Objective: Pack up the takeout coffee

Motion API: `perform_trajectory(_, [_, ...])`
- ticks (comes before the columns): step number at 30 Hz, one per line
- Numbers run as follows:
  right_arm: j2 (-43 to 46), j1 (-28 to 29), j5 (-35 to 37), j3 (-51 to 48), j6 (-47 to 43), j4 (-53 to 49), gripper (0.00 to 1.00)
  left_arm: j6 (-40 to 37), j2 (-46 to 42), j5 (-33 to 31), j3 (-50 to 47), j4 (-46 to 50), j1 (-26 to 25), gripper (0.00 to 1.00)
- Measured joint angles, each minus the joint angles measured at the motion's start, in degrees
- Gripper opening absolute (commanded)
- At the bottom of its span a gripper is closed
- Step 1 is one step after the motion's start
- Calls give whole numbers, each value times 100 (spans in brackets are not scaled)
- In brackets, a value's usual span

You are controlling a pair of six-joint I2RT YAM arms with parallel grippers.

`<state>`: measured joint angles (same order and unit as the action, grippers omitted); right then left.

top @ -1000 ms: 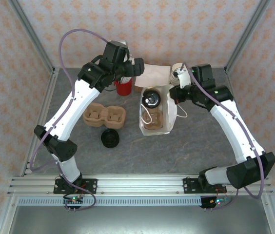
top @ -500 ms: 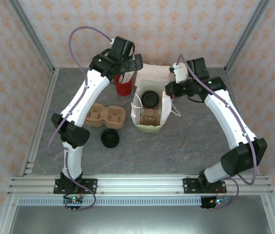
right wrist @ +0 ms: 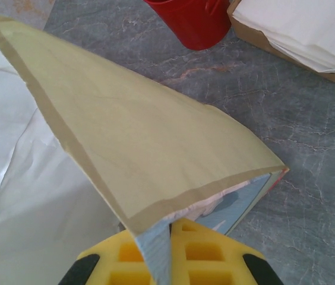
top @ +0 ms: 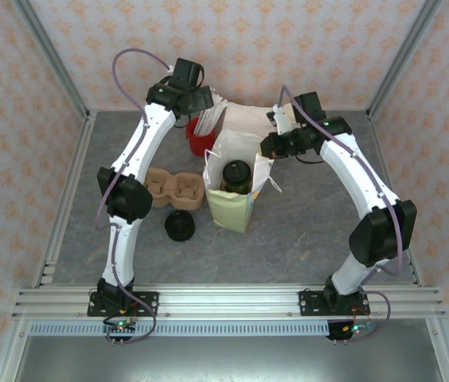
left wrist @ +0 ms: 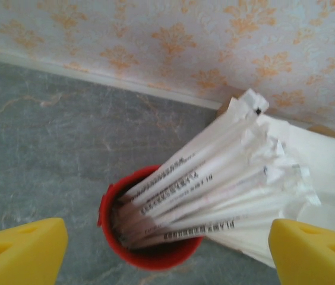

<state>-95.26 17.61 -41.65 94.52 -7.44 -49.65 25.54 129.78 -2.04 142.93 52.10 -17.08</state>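
Note:
The takeout coffee, olive-green with a black lid, stands inside the white-and-green paper bag at the table's middle. My right gripper is shut on the bag's right upper rim. In the right wrist view the yellow fingers pinch a thin paper edge of the bag, with the gripper closed on it. My left gripper hangs open at the back, above the red cup of wrapped straws. Its wide-apart yellow fingertips frame that cup, and the gripper holds nothing.
A brown pulp cup carrier lies left of the bag, with a low black disc in front of it. A box of white napkins sits behind the bag, beside the red straw cup. Patterned walls enclose the table.
The bag has been tilted, so the coffee's side now shows. My right gripper sank and shifted left with the rim. My left gripper drew back over the straws.

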Motion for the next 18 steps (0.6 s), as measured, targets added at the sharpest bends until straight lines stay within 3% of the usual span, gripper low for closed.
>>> perform_trajectory(5, [-188, 15, -39, 149, 11, 13, 13, -229, 553, 442, 503, -400, 236, 79])
perform_trajectory(10, [-315, 26, -39, 321, -85, 17, 18, -450, 1084, 940, 935, -699, 424, 77])
perform_trajectory(18, [-649, 26, -79, 815, -140, 13, 35, -634, 1327, 1598, 977, -1058, 675, 75])
